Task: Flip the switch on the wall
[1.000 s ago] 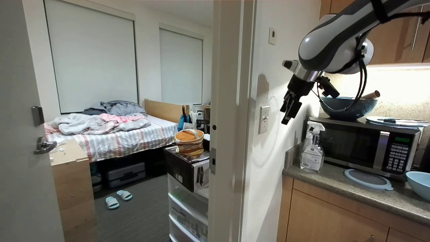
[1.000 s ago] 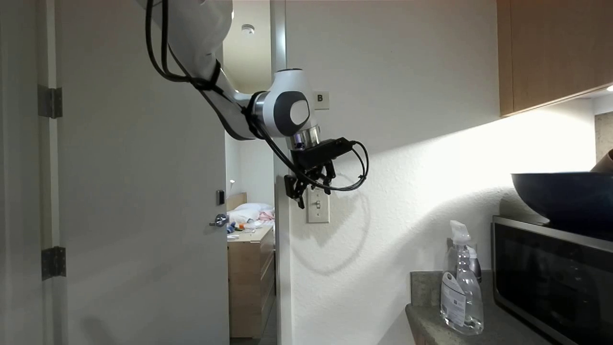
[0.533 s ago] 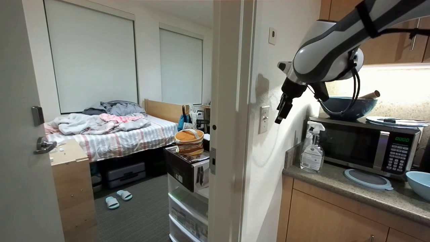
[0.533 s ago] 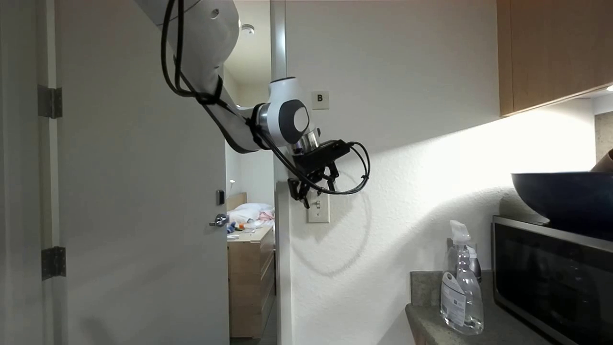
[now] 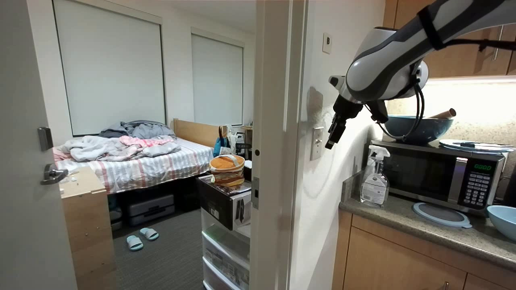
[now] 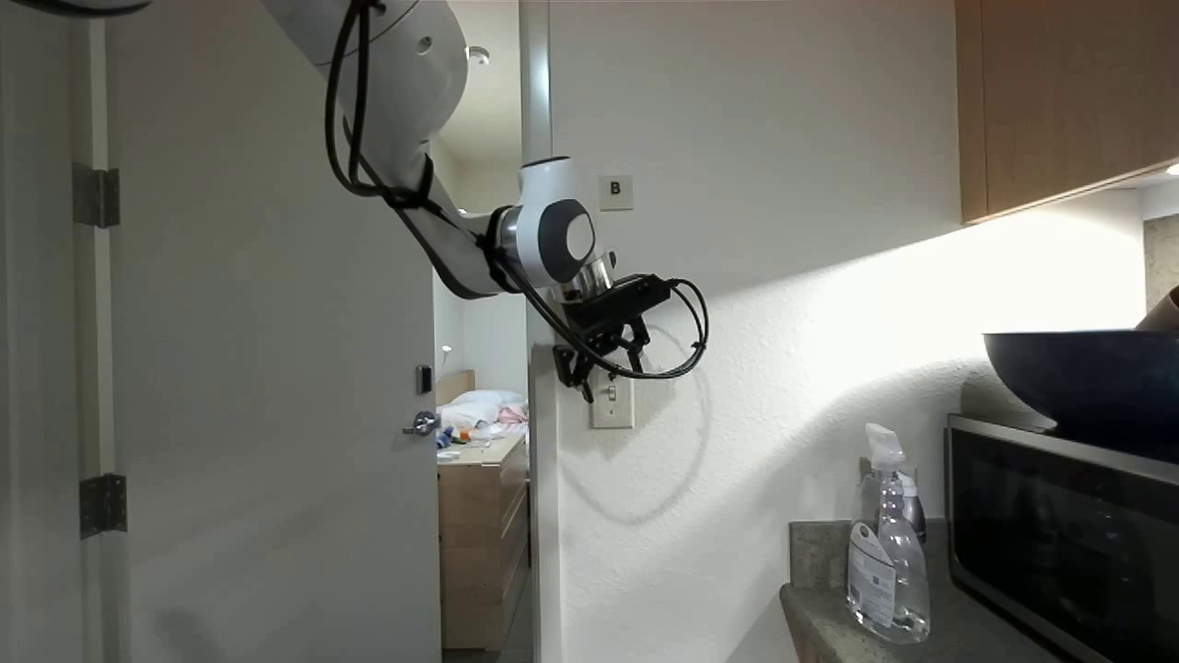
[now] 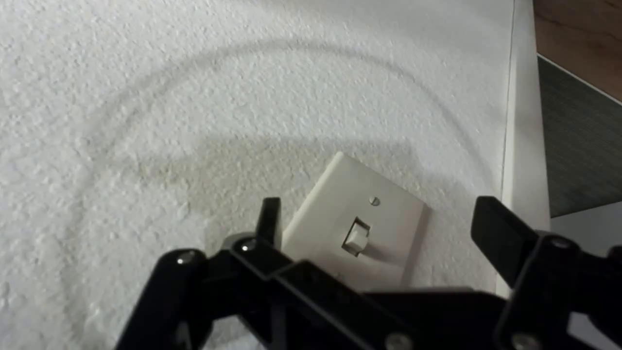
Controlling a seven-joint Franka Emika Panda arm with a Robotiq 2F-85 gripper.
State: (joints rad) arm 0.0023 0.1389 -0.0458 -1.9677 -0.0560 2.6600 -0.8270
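Claw (image 7: 377, 208) nearer switch (image 7: 357, 235) than before.

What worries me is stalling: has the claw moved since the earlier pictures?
Yes: in an exterior view, the claw has moved toward picture-left, nearer the switch.

Off-white toggle switch (image 7: 358, 229), upright on textured white wall (image 7: 272, 97)

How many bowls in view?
2. A dark blue bowl on top of the microwave, and a light blue bowl on the counter, cut off at the right edge of an exterior view. More may be hidden out of shot.
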